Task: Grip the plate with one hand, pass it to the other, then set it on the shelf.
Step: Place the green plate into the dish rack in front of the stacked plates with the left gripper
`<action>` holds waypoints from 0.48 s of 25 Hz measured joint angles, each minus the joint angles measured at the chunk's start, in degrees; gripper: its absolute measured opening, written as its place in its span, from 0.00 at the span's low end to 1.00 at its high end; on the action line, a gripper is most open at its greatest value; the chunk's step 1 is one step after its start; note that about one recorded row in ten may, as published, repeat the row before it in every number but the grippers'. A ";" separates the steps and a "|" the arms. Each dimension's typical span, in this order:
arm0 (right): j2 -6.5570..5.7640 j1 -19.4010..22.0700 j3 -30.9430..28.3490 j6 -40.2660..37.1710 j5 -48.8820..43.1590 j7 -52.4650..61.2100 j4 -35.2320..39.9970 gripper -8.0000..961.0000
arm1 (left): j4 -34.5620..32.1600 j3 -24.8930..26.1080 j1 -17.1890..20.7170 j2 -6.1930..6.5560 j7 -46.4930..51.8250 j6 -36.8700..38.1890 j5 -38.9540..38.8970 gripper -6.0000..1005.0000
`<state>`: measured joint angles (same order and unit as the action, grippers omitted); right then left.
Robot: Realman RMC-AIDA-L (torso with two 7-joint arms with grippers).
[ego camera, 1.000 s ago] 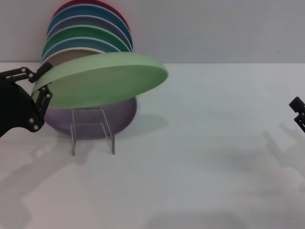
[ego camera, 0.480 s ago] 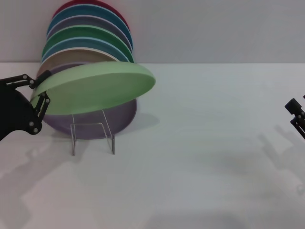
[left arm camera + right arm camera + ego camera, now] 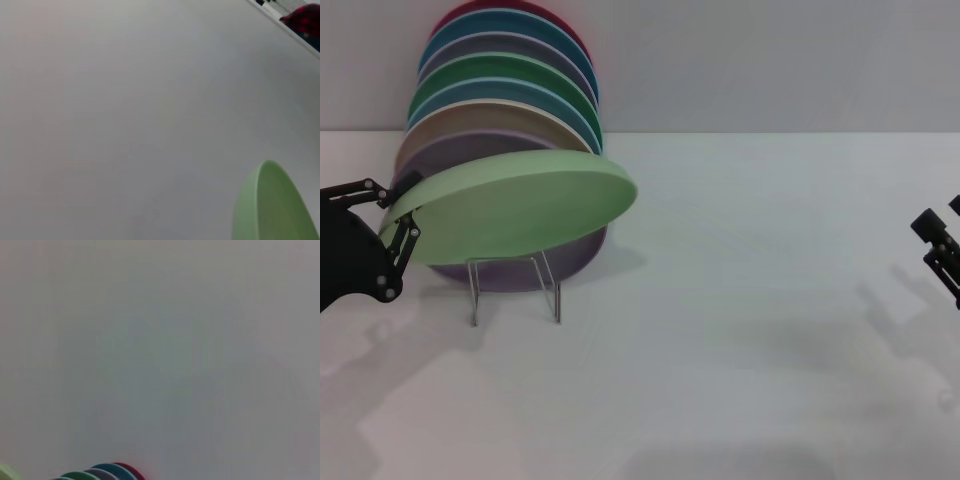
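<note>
Left gripper (image 3: 402, 215) clamps the plate (image 3: 515, 205), tilted over the shelf (image 3: 515, 290) | shelf holds a row of plates (image 3: 500, 100) | right gripper (image 3: 940, 250): far right, grip unclear

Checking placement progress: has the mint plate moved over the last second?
Yes. The plate, held by the left pincer, has sunk and shifted left, its far edge retreating, closer to the stand.

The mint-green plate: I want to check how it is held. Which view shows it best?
The head view: the whole plate shows, tilted, its edge in the left gripper. The left wrist view shows only part of it; the right wrist view only a sliver.
</note>
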<state>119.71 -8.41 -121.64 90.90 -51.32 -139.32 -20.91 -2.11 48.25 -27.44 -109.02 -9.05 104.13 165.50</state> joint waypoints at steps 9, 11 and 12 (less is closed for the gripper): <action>0.00 -0.09 0.37 0.04 0.00 0.00 0.00 0.61 | 0.06 0.30 -0.04 -0.22 0.49 -1.89 -0.06 0.12; -0.01 -0.08 0.37 0.12 0.00 0.00 -0.01 0.61 | 0.34 1.77 -0.13 -0.78 1.21 -3.42 -0.39 0.12; -0.03 -0.06 0.37 0.26 0.00 0.00 -0.06 0.61 | 0.49 2.53 -0.15 -1.17 1.33 -4.07 -0.44 0.12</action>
<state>119.68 -8.47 -121.28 91.16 -51.33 -139.32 -20.97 -1.62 50.78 -27.59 -110.19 -7.72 100.06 165.06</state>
